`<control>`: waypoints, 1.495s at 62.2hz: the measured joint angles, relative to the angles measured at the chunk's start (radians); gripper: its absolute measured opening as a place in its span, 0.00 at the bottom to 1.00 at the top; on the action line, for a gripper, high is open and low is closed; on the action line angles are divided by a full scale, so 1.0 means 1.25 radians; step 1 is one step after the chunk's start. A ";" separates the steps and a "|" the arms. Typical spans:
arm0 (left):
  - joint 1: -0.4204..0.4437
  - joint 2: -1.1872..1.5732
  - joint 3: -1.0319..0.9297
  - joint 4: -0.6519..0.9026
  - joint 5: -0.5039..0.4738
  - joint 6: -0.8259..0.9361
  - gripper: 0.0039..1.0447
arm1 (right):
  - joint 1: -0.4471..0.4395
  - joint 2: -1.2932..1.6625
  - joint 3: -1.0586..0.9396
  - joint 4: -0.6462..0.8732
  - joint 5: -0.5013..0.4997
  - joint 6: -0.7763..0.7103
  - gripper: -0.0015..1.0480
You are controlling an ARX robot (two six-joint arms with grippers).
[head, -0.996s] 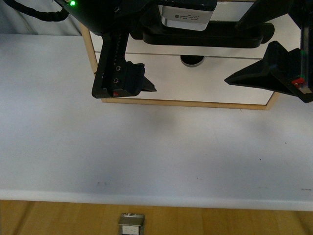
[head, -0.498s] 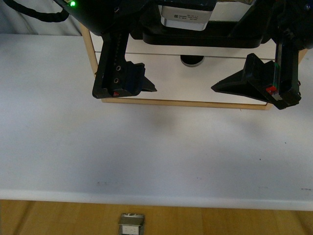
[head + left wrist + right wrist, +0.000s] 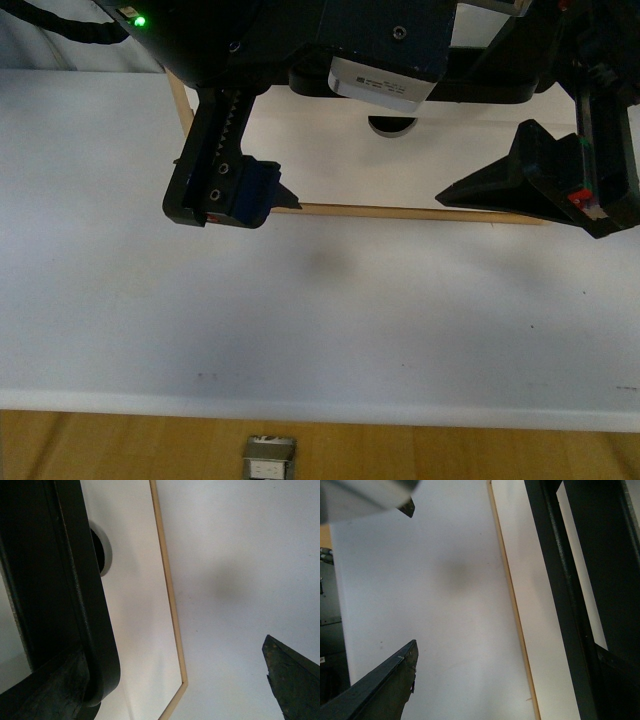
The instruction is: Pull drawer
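Observation:
The drawer [image 3: 330, 165] is at the back of the white table, with a white front. Its long black bar handle [image 3: 500, 88] runs above the half-round notch in the lower drawer's front, partly hidden by my arms. My left gripper [image 3: 290, 140] is open, one finger [image 3: 225, 190] low in front of the drawer's left end. My right gripper [image 3: 470, 135] is open too, one finger [image 3: 545, 185] before the right end. In the left wrist view the handle [image 3: 75, 605] lies close along one finger of the left gripper [image 3: 175, 690]. In the right wrist view the handle [image 3: 560, 605] lies near one side of the right gripper [image 3: 500, 690].
A light wood frame edge [image 3: 400, 210] runs under the drawer front. The white table [image 3: 320, 320] stretches toward me to its front edge. Beyond that edge is a wooden floor with a metal floor socket [image 3: 270, 460].
Both arms have come lower and nearer in the front view. The right gripper came only slightly lower. The left finger shifted left and down. The seam above the notched front no longer shows.

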 joint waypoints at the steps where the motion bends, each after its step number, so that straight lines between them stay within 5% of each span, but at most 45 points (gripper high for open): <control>1: -0.002 -0.003 -0.003 -0.002 -0.002 0.002 0.94 | 0.001 -0.003 -0.002 -0.005 0.000 -0.002 0.91; 45: -0.062 -0.186 -0.192 -0.026 -0.017 0.043 0.94 | 0.070 -0.173 -0.156 -0.047 0.022 -0.016 0.91; 68: -0.071 -0.360 -0.263 0.068 0.096 -0.038 0.94 | 0.026 -0.327 -0.175 -0.026 -0.042 0.055 0.91; 86: -0.026 -0.570 -0.373 0.263 0.103 -0.189 0.94 | -0.039 -0.551 -0.304 0.133 -0.033 0.163 0.91; 93: 0.062 -0.705 -0.444 0.405 0.102 -0.345 0.94 | -0.105 -0.680 -0.390 0.254 0.003 0.260 0.91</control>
